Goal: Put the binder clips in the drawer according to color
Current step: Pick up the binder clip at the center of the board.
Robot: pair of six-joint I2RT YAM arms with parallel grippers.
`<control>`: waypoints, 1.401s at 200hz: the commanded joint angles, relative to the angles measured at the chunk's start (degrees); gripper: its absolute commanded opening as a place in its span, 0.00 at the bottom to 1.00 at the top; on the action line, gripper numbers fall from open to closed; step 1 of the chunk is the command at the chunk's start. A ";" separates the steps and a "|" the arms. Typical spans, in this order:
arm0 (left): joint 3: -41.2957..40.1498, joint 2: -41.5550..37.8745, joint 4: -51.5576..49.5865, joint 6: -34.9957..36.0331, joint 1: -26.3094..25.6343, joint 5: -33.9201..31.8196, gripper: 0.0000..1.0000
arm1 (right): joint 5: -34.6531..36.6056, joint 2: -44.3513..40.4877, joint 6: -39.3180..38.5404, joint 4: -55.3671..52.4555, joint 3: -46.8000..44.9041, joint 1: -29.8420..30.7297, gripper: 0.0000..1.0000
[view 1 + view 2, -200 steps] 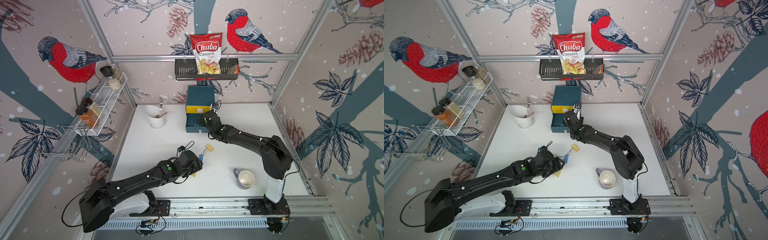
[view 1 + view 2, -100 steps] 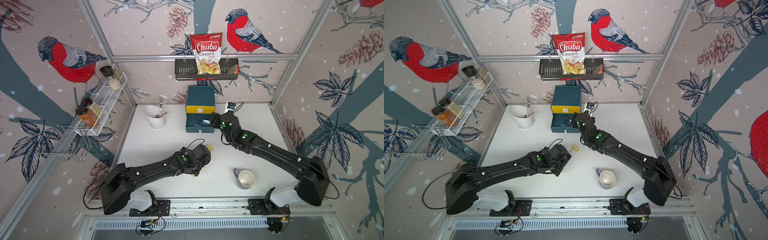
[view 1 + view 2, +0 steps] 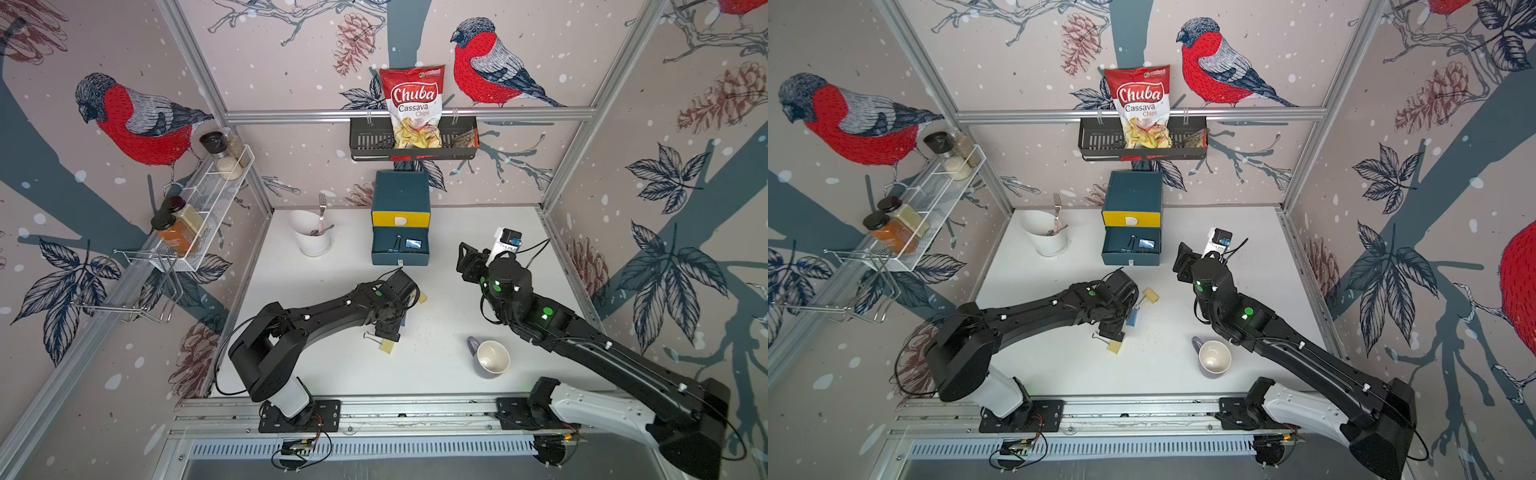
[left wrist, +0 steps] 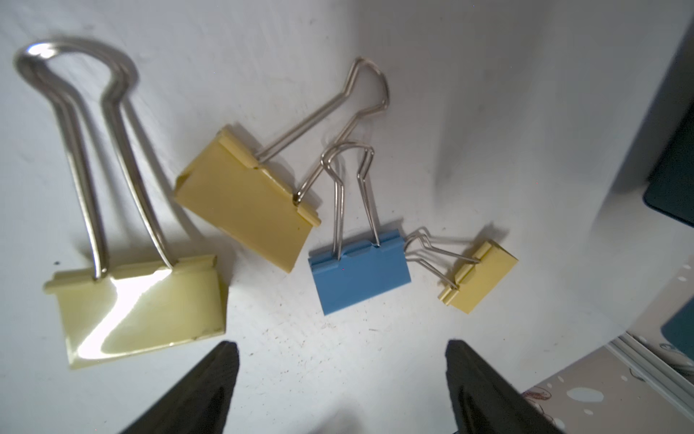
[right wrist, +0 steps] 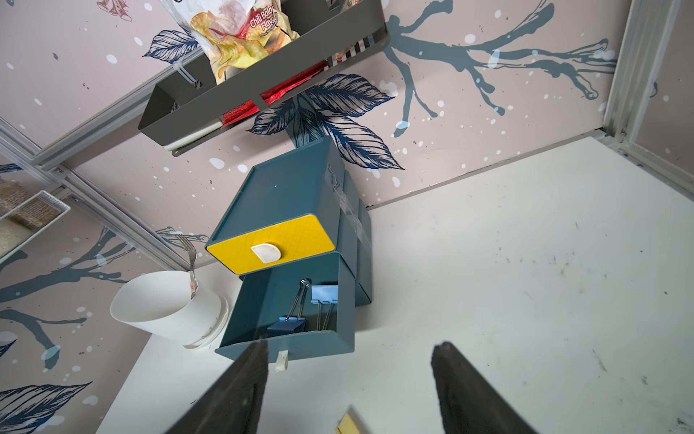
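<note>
The right gripper (image 5: 351,347) has backed off the drawer (image 5: 270,297), jaws apart and empty; two blue clips (image 5: 325,293) lie inside. The left gripper (image 4: 341,342), spread and empty, now has a loose blue clip (image 4: 360,276) just ahead of its tips, probably the next pick.

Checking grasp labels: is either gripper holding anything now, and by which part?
Nothing is held. The left gripper stands open above the binder clips on the table; the right gripper is open and empty.

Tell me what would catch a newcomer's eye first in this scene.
The red Chuba chips bag in the black basket on the back wall stands out. Below it, the teal drawer chest has a yellow top front and an open drawer holding two blue clips. On the table, three yellow clips and one blue clip lie near the open left gripper.
</note>
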 commanded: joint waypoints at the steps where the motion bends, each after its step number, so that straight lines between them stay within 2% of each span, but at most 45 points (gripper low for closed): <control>1: 2.33 2.44 -2.13 -2.56 1.01 3.40 0.88 | 2.29 -1.57 1.32 -2.86 -1.03 0.62 0.74; 42: 6.82 7.31 -3.41 -2.38 1.75 5.49 0.86 | 0.51 -4.07 -0.62 -3.18 -2.23 2.32 0.74; 75: 6.95 9.73 -3.19 -2.17 2.00 7.76 0.82 | 0.59 -6.52 0.03 -4.70 -2.26 2.84 0.74; 126: 6.50 11.85 -2.11 -3.24 2.61 7.48 0.79 | 0.70 -7.04 0.34 -4.79 -3.11 2.82 0.73; 174: 4.82 13.48 1.27 -3.36 2.97 6.82 0.66 | 0.39 -7.04 0.16 -4.71 -3.06 2.82 0.74; 199: 2.62 12.38 4.29 -3.76 2.90 6.08 0.49 | 0.31 -7.09 0.15 -4.67 -3.26 2.85 0.74; 243: 3.31 8.72 2.16 -2.68 2.32 1.63 0.46 | -0.23 -6.59 0.26 -3.94 -3.77 2.82 0.74; 280: 3.58 7.35 2.46 -1.06 2.09 1.73 0.44 | -0.36 -6.40 0.34 -3.91 -3.59 2.82 0.73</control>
